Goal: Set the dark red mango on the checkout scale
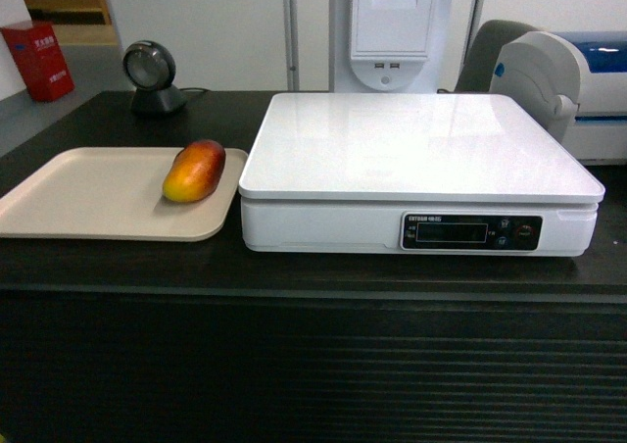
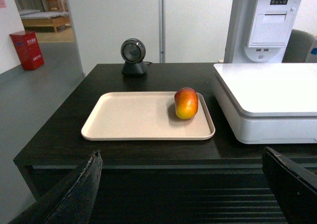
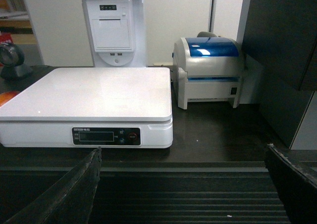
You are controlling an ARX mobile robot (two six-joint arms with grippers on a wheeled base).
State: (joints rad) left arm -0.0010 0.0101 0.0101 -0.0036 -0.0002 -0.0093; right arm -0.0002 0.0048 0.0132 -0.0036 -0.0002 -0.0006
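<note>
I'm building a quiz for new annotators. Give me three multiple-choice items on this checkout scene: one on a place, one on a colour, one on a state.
1. Where does the dark red mango lie?
A. on the scale's platter
B. on the beige tray, near its right edge
C. on the bare counter

2. What colour is the scale?
A. white
B. blue
C. black

3. How are the fingers of the left hand?
A. shut on the mango
B. shut on nothing
C. spread open, holding nothing

Answers:
1. B: the head view shows the mango on the tray, close to the edge nearest the scale.
2. A: body and platter are white, with only the front display panel dark.
3. C: in the left wrist view the two dark fingers stand wide apart at the frame's bottom, nothing between them.
</note>
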